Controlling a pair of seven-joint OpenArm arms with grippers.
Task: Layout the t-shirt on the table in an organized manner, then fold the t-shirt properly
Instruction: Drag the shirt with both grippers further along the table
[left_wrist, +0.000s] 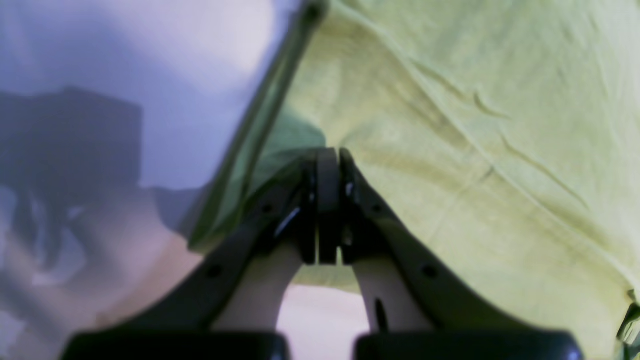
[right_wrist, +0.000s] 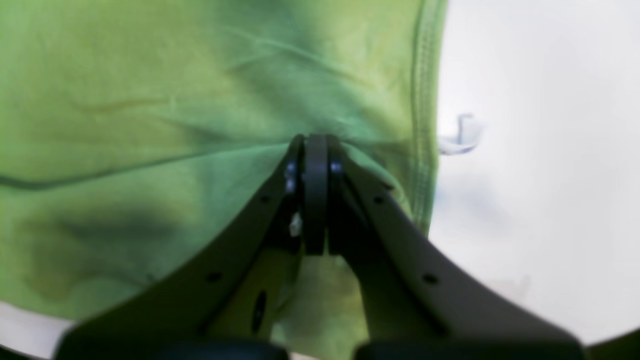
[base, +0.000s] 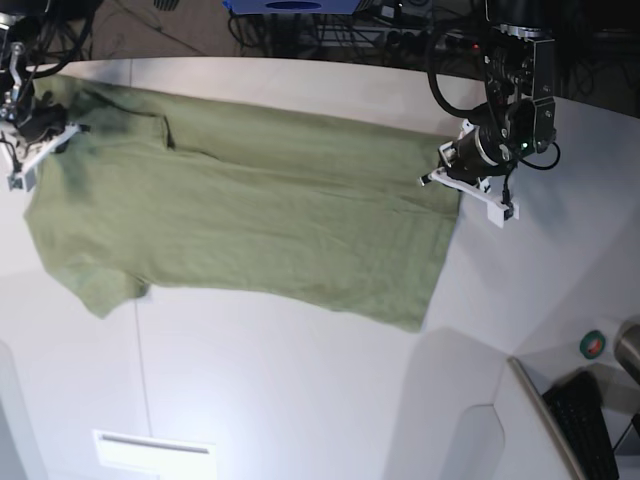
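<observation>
The table is the broad white surface lying under and around both claws, with a thin dark seam line running down it on the side below the right claw. Over its far half the t-shirt is stretched out wide between the two claws, one long edge resting on the table and the rest spread flat toward the near side, where a sleeve end lies below the right claw.

The left gripper is clenched on the shirt's edge near a hemmed corner; in its wrist view the jaws are pressed together with creased green cloth spreading up and to the right of the fingertips and the hem running diagonally just to their left.

The right gripper is likewise clenched on the shirt at the opposite end; in its wrist view the green fabric gathers into folds at the closed tips, with the stitched hem just to their right and bare table beyond.
</observation>
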